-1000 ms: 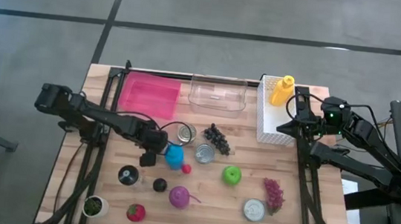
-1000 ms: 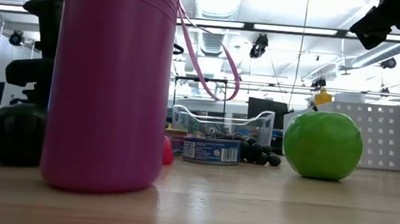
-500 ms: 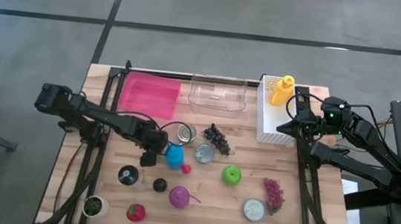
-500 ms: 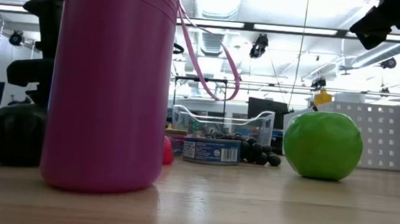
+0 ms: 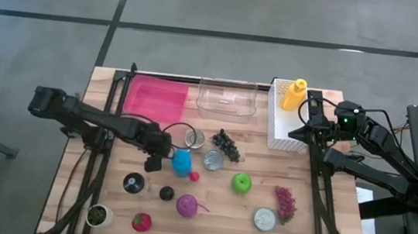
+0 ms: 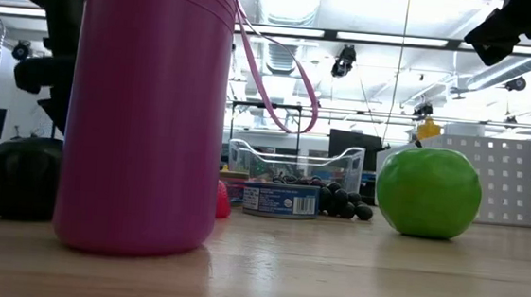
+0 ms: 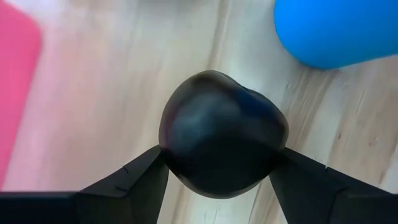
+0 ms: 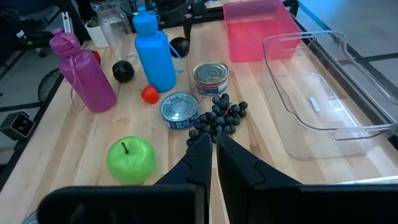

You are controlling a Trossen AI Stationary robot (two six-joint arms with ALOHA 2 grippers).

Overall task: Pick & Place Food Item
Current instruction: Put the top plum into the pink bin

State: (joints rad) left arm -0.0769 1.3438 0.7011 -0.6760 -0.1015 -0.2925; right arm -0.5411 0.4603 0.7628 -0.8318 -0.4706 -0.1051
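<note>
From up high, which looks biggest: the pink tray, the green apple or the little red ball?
1. pink tray
2. green apple
3. little red ball

- In the low view the pink bottle (image 6: 147, 111) is cut off by the top edge and hides most of the bench behind it.
- The dark plum (image 7: 222, 132) in the left wrist view is blurred; its underside is hidden.
- The blue bottle (image 7: 336, 28) there is cut off at the top edge.
- In the low view the yellow bottle (image 6: 427, 129) shows only its tip above the white basket (image 6: 505, 182).
</note>
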